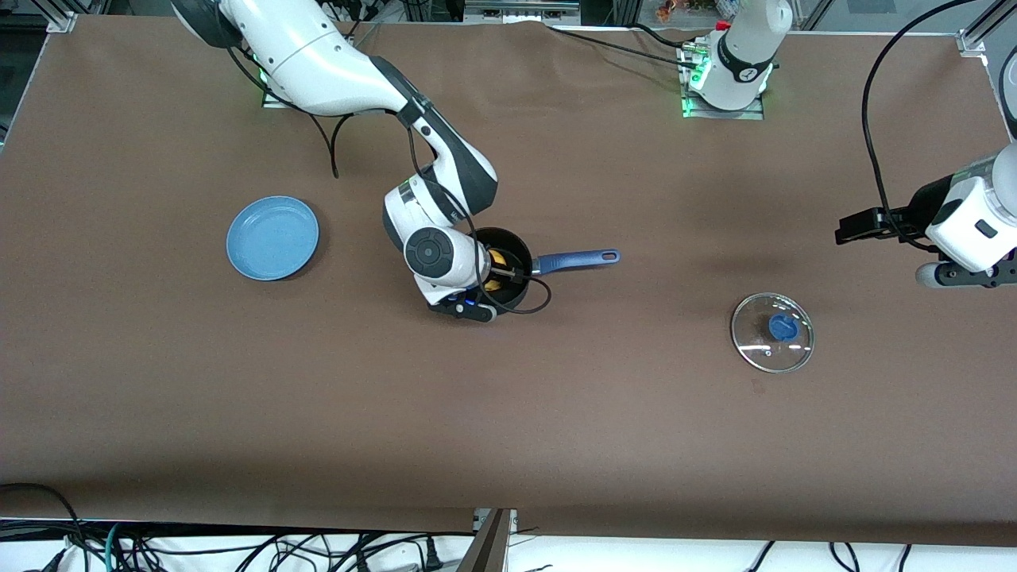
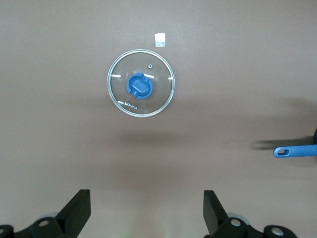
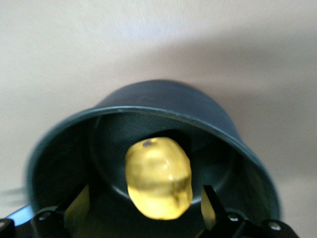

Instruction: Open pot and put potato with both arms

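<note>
Lid [image 1: 772,332] nearest the front camera: lies flat on the table [image 1: 556,413], knob up, well apart from the pot [image 1: 516,242]. Farther off, open pot holding the potato [image 3: 158,178]; right gripper [image 3: 144,193] lowered inside, fingers spread wide either side, not touching it. Beside, toward the right arm's end, blue plate [image 1: 272,237]. Left gripper [image 2: 147,208] hovers high off to the side of the lid, jaws wide, empty.

Counted on the table: 1 pot [image 1: 508,270] with 1 long blue handle [image 1: 576,260], 1 glass lid [image 1: 772,332] with 1 blue knob [image 1: 783,326], 1 potato [image 3: 158,177], 1 blue plate [image 1: 272,237]. 2 white arms are present, carrying 1 left gripper [image 2: 147,213] and 1 right gripper [image 3: 143,210], 2 fingers each.
</note>
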Controlling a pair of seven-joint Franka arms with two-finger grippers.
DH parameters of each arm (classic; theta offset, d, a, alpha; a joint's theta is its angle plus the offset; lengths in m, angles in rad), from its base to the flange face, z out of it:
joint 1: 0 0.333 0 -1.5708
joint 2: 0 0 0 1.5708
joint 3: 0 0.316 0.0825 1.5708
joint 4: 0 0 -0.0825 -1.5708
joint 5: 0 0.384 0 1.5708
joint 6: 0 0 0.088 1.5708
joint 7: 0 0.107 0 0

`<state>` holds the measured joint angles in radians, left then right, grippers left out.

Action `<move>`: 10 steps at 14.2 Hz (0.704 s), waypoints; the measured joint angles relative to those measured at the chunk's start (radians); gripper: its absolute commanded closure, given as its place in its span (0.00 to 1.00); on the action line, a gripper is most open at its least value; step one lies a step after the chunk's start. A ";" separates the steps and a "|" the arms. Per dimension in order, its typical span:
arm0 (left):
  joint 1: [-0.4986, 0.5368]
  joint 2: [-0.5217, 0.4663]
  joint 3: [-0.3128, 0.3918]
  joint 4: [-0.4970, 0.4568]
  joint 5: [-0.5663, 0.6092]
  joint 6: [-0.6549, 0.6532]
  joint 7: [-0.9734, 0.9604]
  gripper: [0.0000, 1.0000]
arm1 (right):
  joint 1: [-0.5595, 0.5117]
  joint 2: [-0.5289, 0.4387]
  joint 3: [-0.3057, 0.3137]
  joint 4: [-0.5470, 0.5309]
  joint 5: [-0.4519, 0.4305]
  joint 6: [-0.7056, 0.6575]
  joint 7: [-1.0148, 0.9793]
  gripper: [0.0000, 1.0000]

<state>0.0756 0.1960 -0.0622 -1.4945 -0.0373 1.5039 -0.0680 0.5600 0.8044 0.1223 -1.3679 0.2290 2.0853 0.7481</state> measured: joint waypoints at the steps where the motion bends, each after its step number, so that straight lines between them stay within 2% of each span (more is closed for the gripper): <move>1: 0.001 0.000 0.002 0.001 0.000 -0.003 0.000 0.00 | 0.000 -0.032 -0.021 0.007 -0.002 -0.032 0.000 0.00; 4: 0.001 0.000 0.004 0.003 0.000 -0.011 0.000 0.00 | -0.002 -0.167 -0.119 0.017 -0.025 -0.165 -0.004 0.00; 6: 0.001 0.000 0.005 0.004 0.000 -0.012 0.000 0.00 | -0.006 -0.256 -0.175 0.017 -0.108 -0.262 -0.025 0.00; 8: 0.001 0.001 0.006 0.005 0.000 -0.012 0.000 0.00 | -0.006 -0.330 -0.237 0.016 -0.170 -0.360 -0.085 0.00; 10: 0.001 0.001 0.006 0.006 0.000 -0.013 0.000 0.00 | -0.007 -0.396 -0.325 0.015 -0.178 -0.427 -0.214 0.00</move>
<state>0.0768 0.1968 -0.0557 -1.4883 -0.0372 1.4910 -0.0680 0.5531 0.4082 -0.2028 -1.3525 0.0508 1.6580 0.5338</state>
